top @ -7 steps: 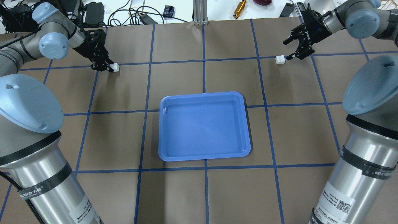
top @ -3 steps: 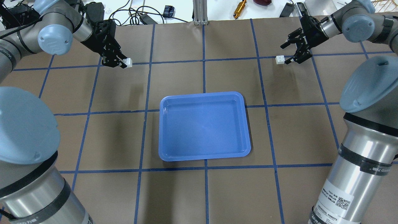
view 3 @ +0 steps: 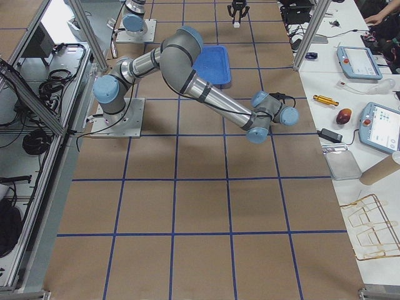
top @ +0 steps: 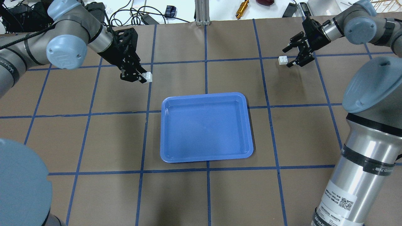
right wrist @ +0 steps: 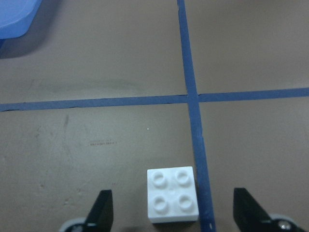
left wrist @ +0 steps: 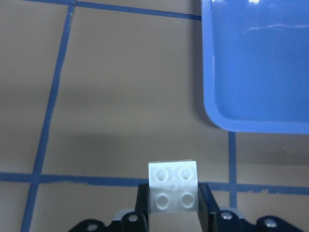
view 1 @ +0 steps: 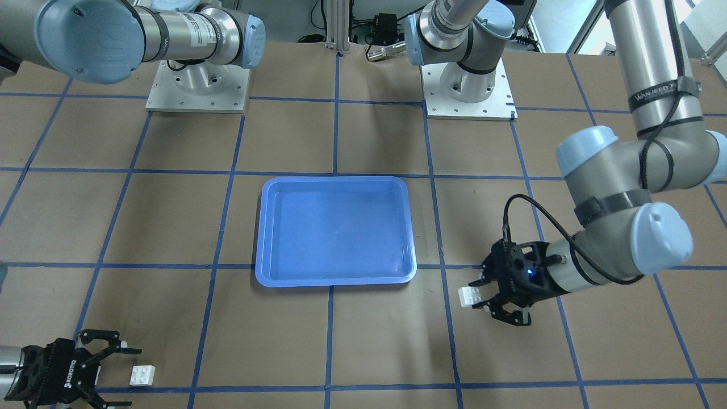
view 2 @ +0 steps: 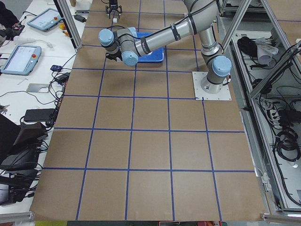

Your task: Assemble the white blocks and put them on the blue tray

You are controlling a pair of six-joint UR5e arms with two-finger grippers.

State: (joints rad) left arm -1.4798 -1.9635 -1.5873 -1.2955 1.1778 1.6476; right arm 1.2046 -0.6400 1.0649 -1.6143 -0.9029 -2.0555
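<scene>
My left gripper point(top: 140, 77) is clamped on one white 2x2 brick point(left wrist: 173, 192), its studs facing the wrist camera. The blue tray point(top: 207, 95) lies just ahead and to the right of it, nearest corner close by. My right gripper point(top: 287, 57) is spread wide. Its fingers point(right wrist: 102, 210) straddle the other white brick point(right wrist: 173, 200) without touching it. That brick rests on the table point(top: 201, 194), well away from the tray.

My left tool point(top: 143, 78) and right tool point(top: 289, 57) are black; block point(top: 147, 77) and second block point(top: 283, 60) white, studded; tray point(top: 205, 127) plain blue; surface point(top: 307, 131) brown, blue-gridded.
</scene>
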